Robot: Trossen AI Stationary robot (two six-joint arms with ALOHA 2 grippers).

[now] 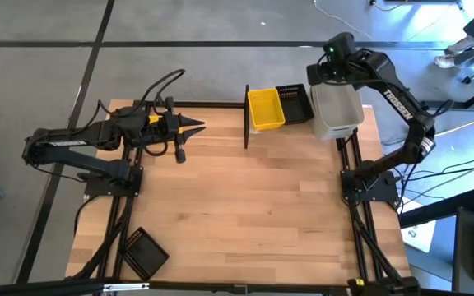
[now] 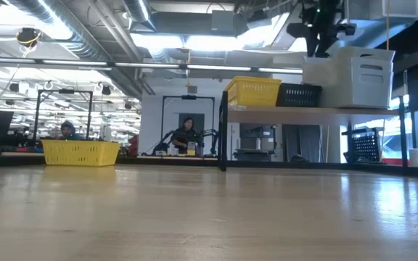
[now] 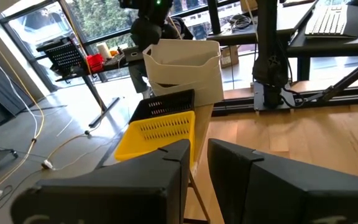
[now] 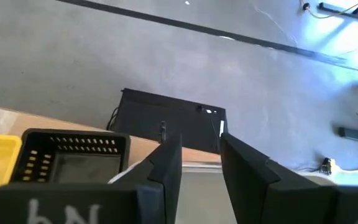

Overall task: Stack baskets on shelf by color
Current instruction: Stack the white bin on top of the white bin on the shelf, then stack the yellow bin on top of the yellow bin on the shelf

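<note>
Right gripper (image 1: 329, 72): positioned above the far rim of the whitish-grey baskets (image 1: 336, 111) at the shelf's right end; fingers (image 4: 166, 163) spread with a gap between them. Whether the rim sits inside the gap cannot be told.
Reason for position: judged as seating or letting go of the top whitish-grey basket, since the stack rests squarely on the shelf.
Whitish-grey stack: at least two nested bins, upright, beside the black baskets (image 1: 295, 101).
Black baskets: middle of the shelf, between whitish-grey and yellow.
Yellow baskets (image 1: 266, 108): left end of the shelf, next to the black upright post (image 1: 246, 115).
Shelf (image 2: 303, 111): raised plank at the table's far edge; one colour per stack, in line with the task.
Left gripper (image 1: 194, 126): waiting high over the table's left side, pointing at the shelf; fingers (image 3: 160, 174) apart, nothing between them.
Loose black basket (image 1: 144, 252): near front-left table corner, unstacked.
</note>
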